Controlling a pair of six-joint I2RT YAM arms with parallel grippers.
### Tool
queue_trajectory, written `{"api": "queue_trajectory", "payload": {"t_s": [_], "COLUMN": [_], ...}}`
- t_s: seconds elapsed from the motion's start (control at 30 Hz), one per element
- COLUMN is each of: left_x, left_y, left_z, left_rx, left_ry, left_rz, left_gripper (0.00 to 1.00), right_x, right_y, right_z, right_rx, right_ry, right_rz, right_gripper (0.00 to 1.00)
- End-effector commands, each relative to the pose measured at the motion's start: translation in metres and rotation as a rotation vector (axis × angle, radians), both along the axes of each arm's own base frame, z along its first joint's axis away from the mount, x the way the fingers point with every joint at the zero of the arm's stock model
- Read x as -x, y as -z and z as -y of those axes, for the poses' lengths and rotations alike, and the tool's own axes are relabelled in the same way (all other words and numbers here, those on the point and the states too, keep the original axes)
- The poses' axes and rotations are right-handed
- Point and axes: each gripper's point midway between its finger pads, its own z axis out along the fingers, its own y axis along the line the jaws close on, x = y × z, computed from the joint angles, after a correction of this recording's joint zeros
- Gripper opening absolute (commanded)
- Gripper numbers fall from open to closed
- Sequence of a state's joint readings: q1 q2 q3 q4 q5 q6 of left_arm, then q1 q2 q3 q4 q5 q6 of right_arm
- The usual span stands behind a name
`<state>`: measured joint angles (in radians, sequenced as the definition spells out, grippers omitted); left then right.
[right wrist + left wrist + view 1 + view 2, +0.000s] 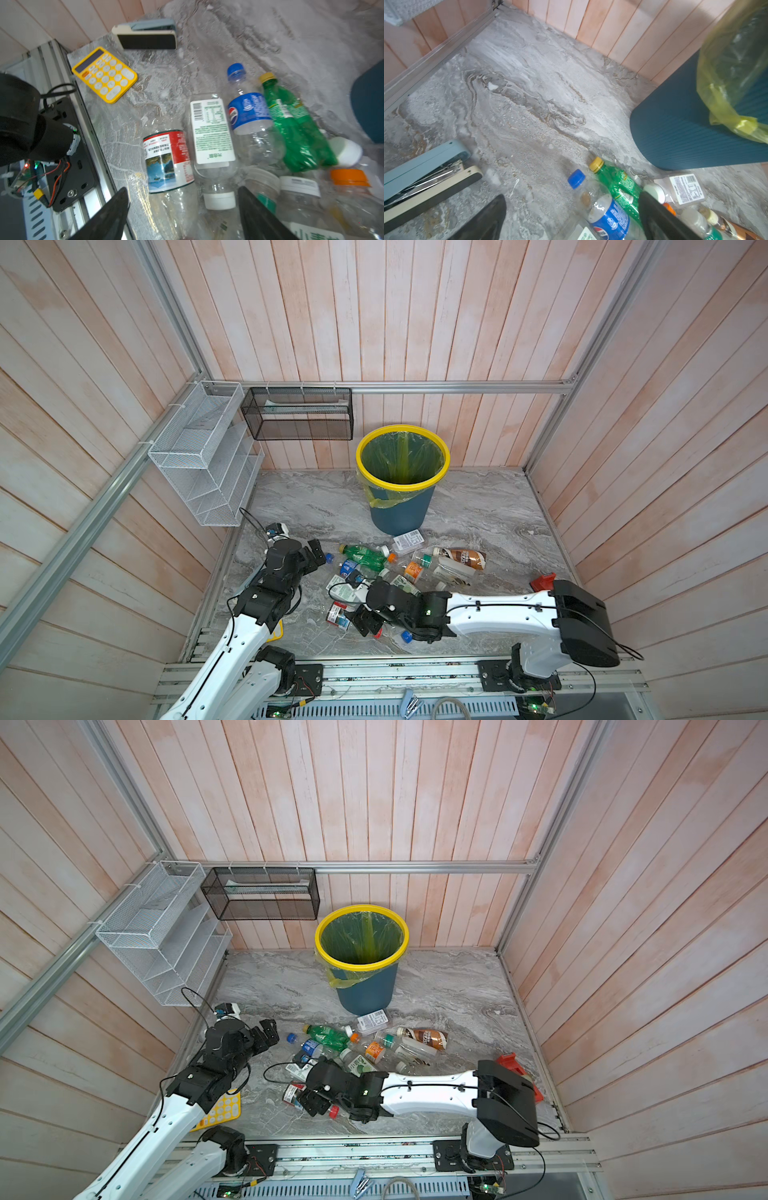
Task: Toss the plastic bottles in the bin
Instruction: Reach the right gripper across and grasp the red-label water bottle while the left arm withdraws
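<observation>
Right gripper [182,190]: fingers spread, astride one red-labelled bottle [168,160], no pinch seen
Just beyond: one white-labelled bottle [212,133], one blue-labelled bottle [249,112], one green bottle [291,124], side by side
Left gripper [572,196]: fingers spread wide, empty
Plastic bottles [413,570]: lying heaped between both grippers and bin; total not countable
Bin [399,510]: one, upright, farthest from both grippers

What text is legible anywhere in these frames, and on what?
"PEPSI" with globe logo: blue-label clear bottle.
green bottle label: blurred.
white-label bottle, barcode and fine print: too small.
red-and-white-label bottle, characters: blurred.
flat clear bottle, barcode label: too small.
brown bottle label: blurred.
yellow calculator keys: unreadable.
</observation>
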<state>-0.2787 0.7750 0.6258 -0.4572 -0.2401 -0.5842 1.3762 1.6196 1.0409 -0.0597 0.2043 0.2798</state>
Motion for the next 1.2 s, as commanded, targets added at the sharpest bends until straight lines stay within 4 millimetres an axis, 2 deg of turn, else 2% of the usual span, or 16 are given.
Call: {"api": "queue_trajectory", "payload": {"t_s": [0.0, 0.2, 0.4, 0.53, 0.57, 0.73, 0.93, 1.17], "left_x": [0.007, 0.014, 0.021, 0.024, 0.024, 0.025, 0.026, 0.026], "left_y": [0.012, 0.015, 0.012, 0.009, 0.008, 0.01, 0.009, 0.005], "left_z": [-0.003, -0.01, -0.013, -0.013, -0.013, -0.013, -0.015, -0.018], "left_rx": [0.038, 0.035, 0.034, 0.047, 0.052, 0.06, 0.063, 0.052], "left_ry": [0.001, -0.019, -0.021, -0.026, -0.027, -0.035, -0.046, -0.058], "left_rz": [-0.039, -0.053, -0.049, -0.035, -0.029, -0.039, -0.04, -0.038], "left_gripper": [1.0, 1.0, 1.0, 1.0, 1.0, 1.0, 1.0, 1.0], "right_x": [0.009, 0.011, 0.018, 0.023, 0.022, 0.025, 0.029, 0.035], "right_y": [0.019, 0.05, 0.069, 0.089, 0.082, 0.089, 0.096, 0.1], "right_z": [-0.007, -0.013, -0.018, -0.011, -0.019, -0.018, -0.023, -0.028], "right_rx": [0.095, 0.222, 0.282, 0.351, 0.333, 0.35, 0.359, 0.354], "right_ry": [-0.072, -0.112, -0.155, -0.185, -0.19, -0.217, -0.248, -0.301], "right_rz": [-0.014, -0.025, -0.059, -0.085, -0.078, -0.083, -0.091, -0.103], "right_gripper": [0.83, 0.81, 0.79, 0.78, 0.78, 0.76, 0.66, 0.69]}}
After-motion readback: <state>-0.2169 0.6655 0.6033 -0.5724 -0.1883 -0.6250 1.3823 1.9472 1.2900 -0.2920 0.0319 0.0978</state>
